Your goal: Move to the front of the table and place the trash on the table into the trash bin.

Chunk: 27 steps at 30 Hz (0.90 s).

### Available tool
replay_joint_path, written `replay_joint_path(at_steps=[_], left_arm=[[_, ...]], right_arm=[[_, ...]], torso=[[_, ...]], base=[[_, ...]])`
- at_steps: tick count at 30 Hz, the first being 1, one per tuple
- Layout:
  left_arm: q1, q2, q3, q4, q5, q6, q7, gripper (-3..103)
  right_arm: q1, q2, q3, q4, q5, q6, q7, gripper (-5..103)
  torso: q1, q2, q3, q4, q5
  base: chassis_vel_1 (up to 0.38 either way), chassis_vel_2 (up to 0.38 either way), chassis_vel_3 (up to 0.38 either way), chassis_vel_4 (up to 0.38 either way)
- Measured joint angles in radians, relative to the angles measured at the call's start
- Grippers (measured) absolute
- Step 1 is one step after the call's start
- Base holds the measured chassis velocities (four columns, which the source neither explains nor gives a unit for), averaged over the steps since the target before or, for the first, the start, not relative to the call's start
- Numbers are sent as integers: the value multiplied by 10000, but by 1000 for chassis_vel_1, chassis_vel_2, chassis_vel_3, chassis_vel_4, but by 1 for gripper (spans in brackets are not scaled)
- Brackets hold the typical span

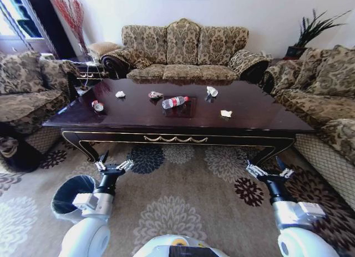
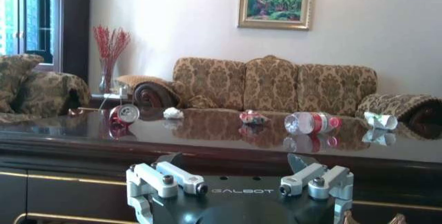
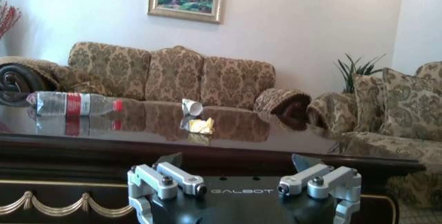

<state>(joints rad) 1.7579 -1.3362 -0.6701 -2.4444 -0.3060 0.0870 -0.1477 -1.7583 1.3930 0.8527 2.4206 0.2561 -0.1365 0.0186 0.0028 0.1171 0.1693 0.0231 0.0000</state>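
The dark glossy table point(image 1: 260, 110) stands in front of me with the trash on it. That is a crushed red-and-white can point(image 1: 97, 106), a white paper wad point(image 1: 120, 94), a crumpled wrapper point(image 1: 156, 95), a clear bottle point(image 1: 175, 102) with a red label, a crumpled white piece point(image 1: 212, 91) and a pale wad point(image 1: 226, 114). The grey trash bin point(image 1: 72, 196) with its black bag sits on the carpet at my lower left. My left gripper point(image 1: 113, 165) and right gripper point(image 1: 270, 171) hover open and empty below the table's front edge.
Patterned sofas point(image 1: 183, 49) close in the table's far side and both ends. A vase of red stalks point(image 1: 72, 18) stands far left and a plant point(image 1: 313, 29) far right. Flowered carpet point(image 1: 177, 201) lies between me and the table.
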Motion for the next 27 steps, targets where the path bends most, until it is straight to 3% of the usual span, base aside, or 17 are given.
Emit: replay_joint_path(at_steps=[10, 18, 27], left_arm=[[-15, -36, 13, -12, 2, 4, 18, 100], [-75, -40, 20, 65, -37, 4, 29, 100], [-129, -35, 20, 152, -58, 4, 28, 100]], right_arm=[[22, -23, -27, -64, -139, 35, -15, 100], [76, -15, -89, -106, -250, 64, -35, 100], [149, -30, -83, -321, -296, 677, -164, 100]], torso=[[0, -2, -2, -1, 2], [-1, -3, -3, 0, -6], [0, -5, -3, 0, -7]], base=[[67, 59, -67, -69], [249, 236, -224, -230], [243, 242, -242, -242]])
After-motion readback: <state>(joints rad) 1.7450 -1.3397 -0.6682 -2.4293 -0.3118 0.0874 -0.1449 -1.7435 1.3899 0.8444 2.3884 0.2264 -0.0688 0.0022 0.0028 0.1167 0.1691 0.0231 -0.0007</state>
